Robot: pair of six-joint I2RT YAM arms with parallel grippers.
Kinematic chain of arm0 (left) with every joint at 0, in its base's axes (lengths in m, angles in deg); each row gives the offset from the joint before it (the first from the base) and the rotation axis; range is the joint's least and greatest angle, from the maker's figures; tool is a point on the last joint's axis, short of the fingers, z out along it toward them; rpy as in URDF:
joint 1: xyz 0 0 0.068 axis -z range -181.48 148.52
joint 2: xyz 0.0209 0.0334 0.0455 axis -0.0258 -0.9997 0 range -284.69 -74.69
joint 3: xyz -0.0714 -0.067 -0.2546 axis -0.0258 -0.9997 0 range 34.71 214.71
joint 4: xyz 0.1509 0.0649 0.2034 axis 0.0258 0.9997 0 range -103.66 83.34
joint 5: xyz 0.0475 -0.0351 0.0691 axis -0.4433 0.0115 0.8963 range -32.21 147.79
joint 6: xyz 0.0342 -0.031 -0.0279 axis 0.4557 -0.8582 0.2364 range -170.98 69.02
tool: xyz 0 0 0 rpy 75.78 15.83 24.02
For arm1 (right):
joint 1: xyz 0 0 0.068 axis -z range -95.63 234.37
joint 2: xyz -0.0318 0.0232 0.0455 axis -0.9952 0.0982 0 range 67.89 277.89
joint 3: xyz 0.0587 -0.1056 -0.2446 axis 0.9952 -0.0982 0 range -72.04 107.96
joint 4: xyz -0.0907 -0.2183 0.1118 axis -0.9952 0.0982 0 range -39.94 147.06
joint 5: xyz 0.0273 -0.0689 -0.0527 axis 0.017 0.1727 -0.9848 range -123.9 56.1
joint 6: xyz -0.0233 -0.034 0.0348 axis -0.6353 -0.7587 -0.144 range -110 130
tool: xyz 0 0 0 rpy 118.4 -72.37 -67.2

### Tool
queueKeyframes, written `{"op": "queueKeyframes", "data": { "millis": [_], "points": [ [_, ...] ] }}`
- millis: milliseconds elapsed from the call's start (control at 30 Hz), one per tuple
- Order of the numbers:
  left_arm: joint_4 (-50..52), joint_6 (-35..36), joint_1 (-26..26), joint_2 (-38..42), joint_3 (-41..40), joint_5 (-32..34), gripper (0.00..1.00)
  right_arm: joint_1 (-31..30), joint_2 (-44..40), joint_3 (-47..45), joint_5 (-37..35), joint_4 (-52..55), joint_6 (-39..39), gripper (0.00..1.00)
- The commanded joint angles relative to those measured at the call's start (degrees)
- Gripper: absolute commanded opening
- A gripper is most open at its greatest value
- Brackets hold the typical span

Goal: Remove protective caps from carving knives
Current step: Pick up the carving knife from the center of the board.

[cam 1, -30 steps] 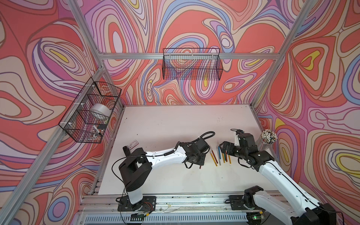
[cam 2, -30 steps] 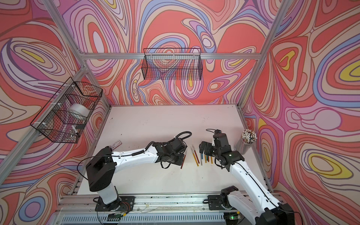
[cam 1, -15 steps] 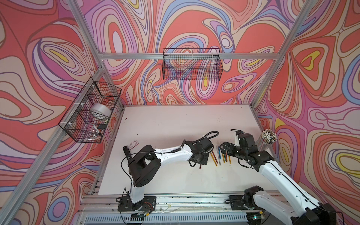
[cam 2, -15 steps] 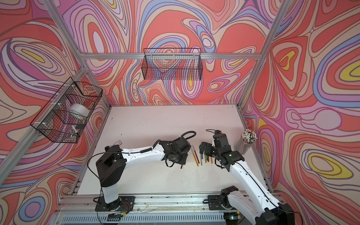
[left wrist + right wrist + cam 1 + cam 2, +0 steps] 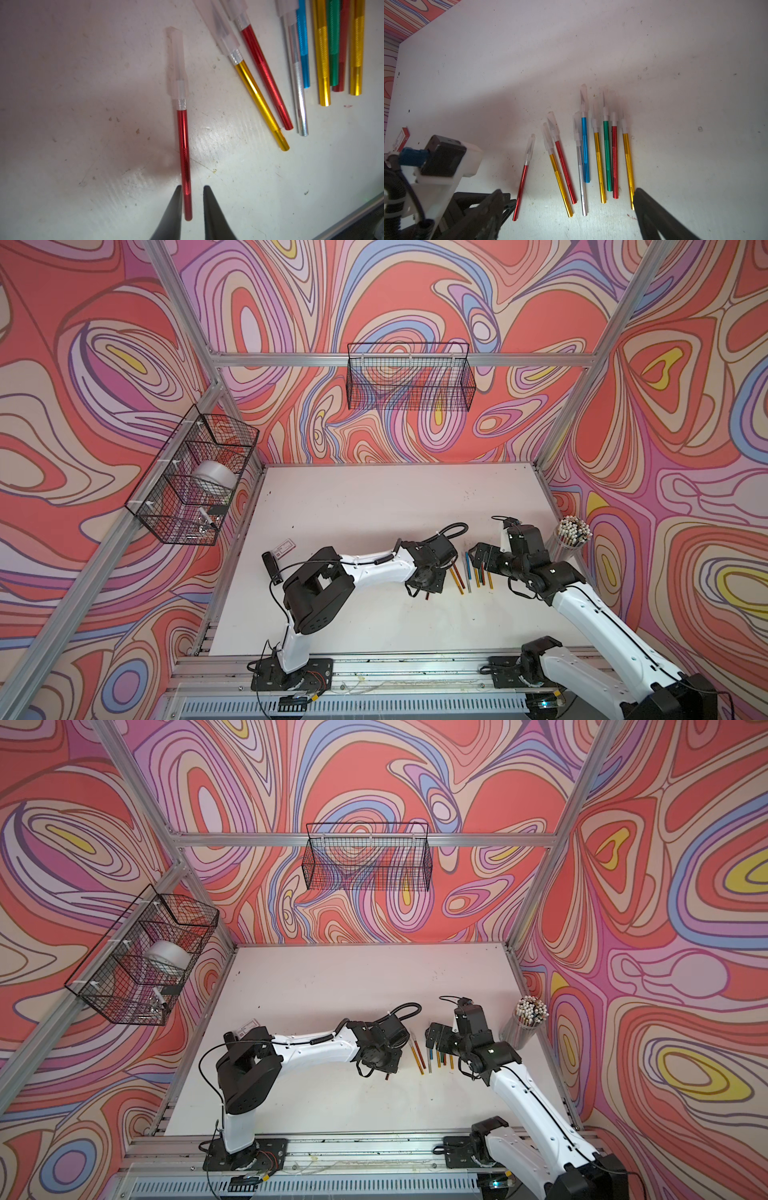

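Red knife (image 5: 184,155), frosted cap (image 5: 176,62) fitted, 9 o'clock of 8 other knives (image 5: 584,166); left gripper (image 5: 192,186) jaws straddle it, not yet clamped; right gripper (image 5: 568,195) jaws wide apart

Robot lab cell: aluminium frame (image 5: 282,359), patterned walls (image 5: 415,290)

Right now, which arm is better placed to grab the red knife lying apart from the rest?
Left. The left hand has a finger either side of the handle end of that red knife. The right hand is open above the other knives.
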Motion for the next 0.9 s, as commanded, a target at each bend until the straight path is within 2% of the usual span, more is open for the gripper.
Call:
{"op": "queueKeyframes", "data": {
  "millis": [0, 867],
  "points": [
    [2.1, 0.3, 0.2, -1.4, 2.0, 1.2, 0.22, -0.3, -0.6, 0.2, -0.5, 0.7, -0.2, 0.98],
    [5.2, 0.4, 0.2, -6.0, 5.2, 5.1, 0.2, -0.3, -0.6, -0.2, -0.9, 0.5, 0.2, 0.99]
  ]
}}
